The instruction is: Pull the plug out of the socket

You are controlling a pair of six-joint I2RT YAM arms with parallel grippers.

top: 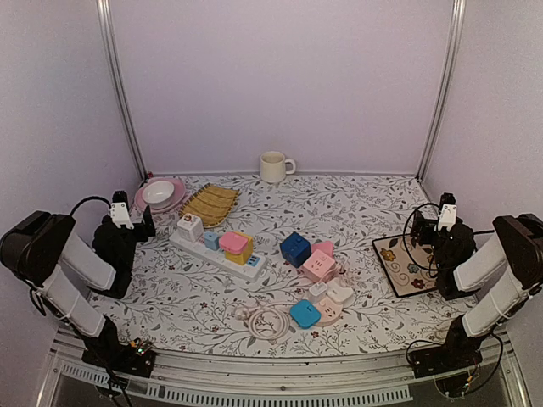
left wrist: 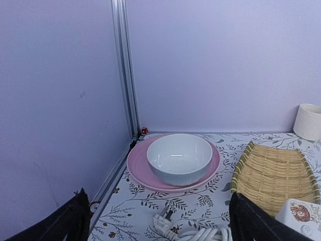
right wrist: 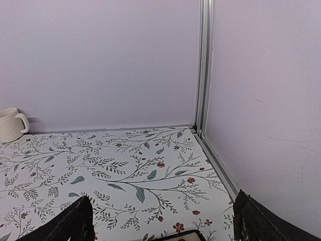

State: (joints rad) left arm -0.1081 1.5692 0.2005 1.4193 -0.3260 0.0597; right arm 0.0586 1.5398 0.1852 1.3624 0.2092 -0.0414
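- The socket strip (top: 219, 254) lies slantwise on the left half of the desk (top: 356, 212). Its left end is just beside the left claw (top: 140, 222), apart from it.
- A white plug block (top: 189, 227) stands on that left end. A blue plug (top: 210, 240) and a pink-and-yellow plug (top: 235, 245) follow along the strip; they look seated in it, though the top view is too small to be sure.
- The left claw is released: in its wrist view the fingers (left wrist: 70, 221) stand wide apart, and only a loose white cord plug (left wrist: 165, 221) lies on the desk between them.
- The right claw (top: 427, 231) hangs at the right edge above a flowered mat (top: 394, 259), well apart from the strip. It is also released, its fingers (right wrist: 75, 221) spread and holding nothing.
- The white plug block bears a reddish printed figure (left wrist: 301, 212); no words can be read.
- A pink plate (top: 176, 188) with a white bowl (top: 158, 192) fills the far left corner, with a bamboo tray (top: 209, 204) beside it. A mug (top: 273, 167) stands at the far edge.
- A blue cube (top: 295, 248), pink adapters (top: 319, 265) and a coiled white cable (top: 270, 322) crowd the middle toward the near edge.
- Bare cloth shows in the far right corner and along the near edge left of the cable.
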